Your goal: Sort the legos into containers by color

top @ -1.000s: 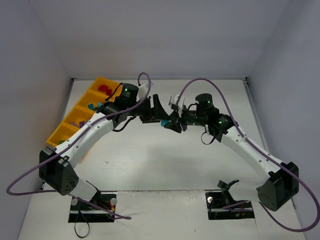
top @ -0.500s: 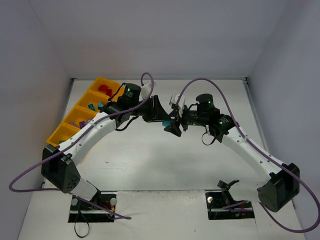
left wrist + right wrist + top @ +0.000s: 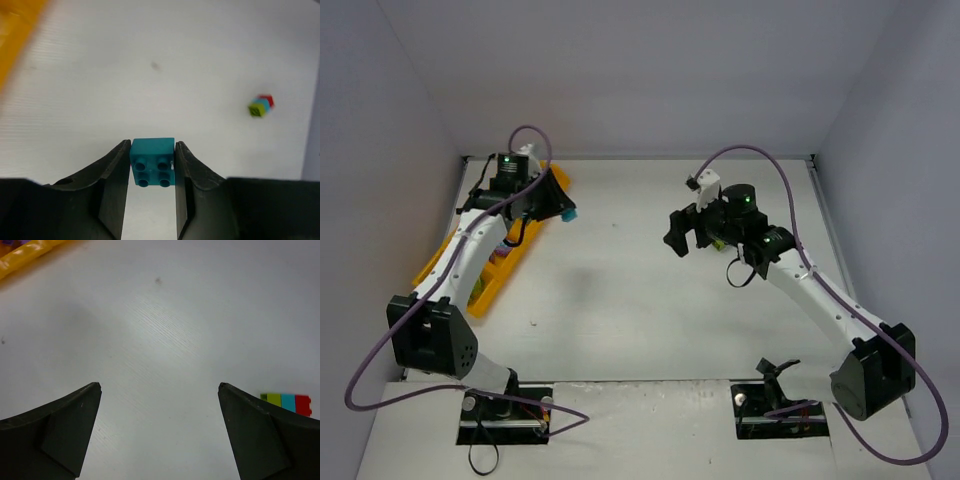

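Observation:
My left gripper (image 3: 152, 144) is shut on a teal lego (image 3: 152, 161), studs facing the wrist camera, held above the bare table. In the top view the left gripper (image 3: 560, 205) hangs just right of the far end of the orange-yellow tray of containers (image 3: 492, 288), with the teal lego (image 3: 568, 213) at its tip. My right gripper (image 3: 159, 386) stands wide open with nothing between its fingers, at mid-table (image 3: 676, 236). A lime, teal and red lego stack (image 3: 287, 402) lies on the table beside its right finger. The left arm hides most of the tray's compartments.
The same multicoloured stack (image 3: 261, 105) shows far off in the left wrist view. A corner of the tray (image 3: 25, 255) with a purple brick in it shows at the top left of the right wrist view. White walls enclose the table on three sides.
The two grippers met at mid-table around the teal lego. The right gripper opened and drew back. The left gripper closed on the lego and swung left to the tray.

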{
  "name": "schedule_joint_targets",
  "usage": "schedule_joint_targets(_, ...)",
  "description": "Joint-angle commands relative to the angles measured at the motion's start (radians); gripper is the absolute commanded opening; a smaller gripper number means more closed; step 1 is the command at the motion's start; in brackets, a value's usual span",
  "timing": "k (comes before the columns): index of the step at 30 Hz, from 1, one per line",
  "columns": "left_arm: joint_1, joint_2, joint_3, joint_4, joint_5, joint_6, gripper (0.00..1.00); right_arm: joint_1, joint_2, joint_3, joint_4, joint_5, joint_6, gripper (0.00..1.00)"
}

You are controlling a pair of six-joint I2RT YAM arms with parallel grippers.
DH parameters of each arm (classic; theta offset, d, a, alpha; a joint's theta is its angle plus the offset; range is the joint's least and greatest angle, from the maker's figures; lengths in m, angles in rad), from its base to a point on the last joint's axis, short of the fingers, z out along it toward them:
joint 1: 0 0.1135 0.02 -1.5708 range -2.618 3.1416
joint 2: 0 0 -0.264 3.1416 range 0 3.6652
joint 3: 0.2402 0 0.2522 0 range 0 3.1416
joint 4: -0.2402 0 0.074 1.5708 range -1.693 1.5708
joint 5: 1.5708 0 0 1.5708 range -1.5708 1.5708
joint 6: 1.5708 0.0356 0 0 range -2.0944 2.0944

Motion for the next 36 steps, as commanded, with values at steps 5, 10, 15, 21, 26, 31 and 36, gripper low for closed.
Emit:
schedule_joint_targets(5, 0.220, 0.076, 0.143, 0.020, -0.279, 0.113, 0.00, -0.069, -0.008, -0.059, 0.073, 0.212, 0.301, 1.00)
schedule_joint_targets(10, 0.291, 0.312, 0.337, 0.023, -0.359, 0.151, 0.09, -0.117, -0.034, -0.087, 0.070, 0.283, 0.352, 0.98)
schedule_joint_targets(15, 0.308, 0.430, 0.413, 0.005, -0.418, 0.163, 0.13, -0.163, -0.034, -0.108, 0.066, 0.330, 0.412, 0.96)
schedule_joint_targets(21, 0.311, 0.503, 0.499, -0.049, -0.482, 0.186, 0.32, -0.203, -0.002, -0.128, 0.059, 0.360, 0.502, 0.96)
schedule_joint_targets(26, 0.317, 0.492, 0.496, -0.038, -0.471, 0.200, 0.57, -0.220, 0.047, -0.119, 0.047, 0.398, 0.566, 0.95)
schedule_joint_targets(31, 0.311, 0.451, 0.481, -0.038, -0.444, 0.220, 0.71, -0.220, 0.108, -0.067, -0.028, 0.513, 0.629, 0.92)
schedule_joint_targets(36, 0.278, 0.322, 0.400, -0.030, -0.412, 0.220, 0.72, -0.221, 0.165, -0.030, -0.069, 0.605, 0.680, 0.92)
